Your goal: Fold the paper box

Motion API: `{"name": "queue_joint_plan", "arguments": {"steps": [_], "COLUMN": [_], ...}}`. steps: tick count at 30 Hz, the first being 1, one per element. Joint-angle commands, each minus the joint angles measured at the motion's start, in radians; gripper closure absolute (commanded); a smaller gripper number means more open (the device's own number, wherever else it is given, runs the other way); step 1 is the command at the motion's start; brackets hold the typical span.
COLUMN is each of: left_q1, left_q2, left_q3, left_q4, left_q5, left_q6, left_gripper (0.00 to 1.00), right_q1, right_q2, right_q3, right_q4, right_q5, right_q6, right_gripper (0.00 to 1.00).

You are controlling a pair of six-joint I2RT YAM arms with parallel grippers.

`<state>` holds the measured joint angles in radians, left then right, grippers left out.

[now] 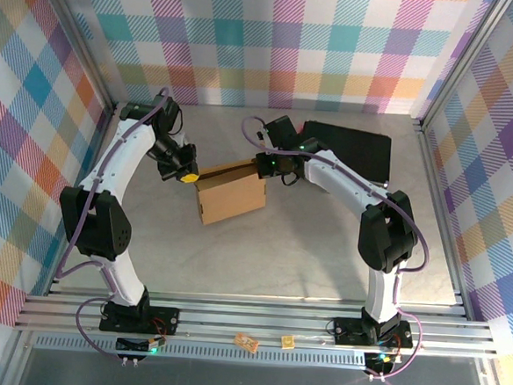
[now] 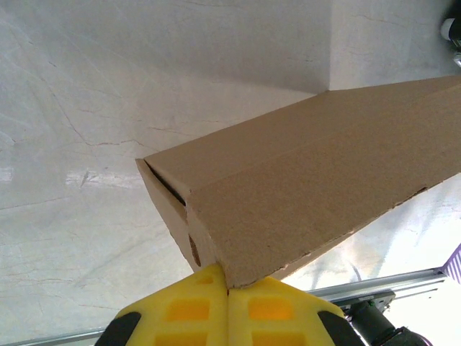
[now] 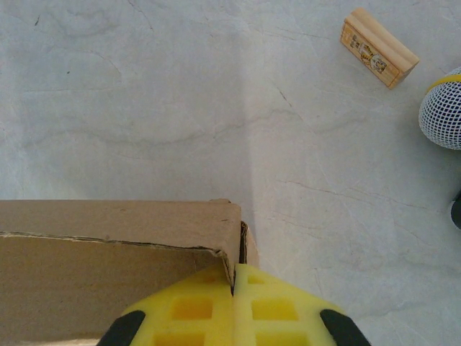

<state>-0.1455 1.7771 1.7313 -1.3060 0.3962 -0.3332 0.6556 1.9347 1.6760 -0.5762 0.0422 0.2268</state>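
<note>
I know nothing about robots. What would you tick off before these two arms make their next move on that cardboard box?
1. Left gripper shut on a corner of the paper box: ok.
2. Right gripper shut on the box's wall edge at the opposite end: ok.
3. Box flaps tucked fully shut: cannot tell; the right wrist view shows a rough loose edge.
4. Box resting flat on the table: cannot tell.
5. Wooden block lying apart from the box: ok.
6. Black case clear of the box: ok.
</note>
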Motion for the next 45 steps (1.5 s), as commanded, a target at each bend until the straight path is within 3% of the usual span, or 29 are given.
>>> {"name": "queue_joint_plan", "arguments": {"steps": [1,14,28,45], "left_q1": [-0.016,-0.076,-0.117,-0.117], "left_q2": [-0.040,-0.139,-0.134,-0.092], "left_q3": [-0.033,-0.145,-0.161,-0.077], "left_q4": [0.044,0.146,0.126,0.126], "left_q5": [0.082,-0.068,-0.152,0.062], "left_q6": [-0.009,0.070,0.108,-0.120], "left_gripper": [1.00,1.00,1.00,1.00], "right_q1": [0.033,0.032,0.018,0.017], "right_q2": [0.024,-0.020,-0.039,-0.017], "right_q3": [-0.059,-0.106,-0.065,-0.064], "right_q4": [-0.061,-0.038,-0.087,-0.091], "right_q5": [-0.057,-0.066,-0.111,-0.124], "right_q6": [0.001,-0.030,-0.017,-0.012], "right_gripper": [1.00,1.00,0.99,1.00]}}
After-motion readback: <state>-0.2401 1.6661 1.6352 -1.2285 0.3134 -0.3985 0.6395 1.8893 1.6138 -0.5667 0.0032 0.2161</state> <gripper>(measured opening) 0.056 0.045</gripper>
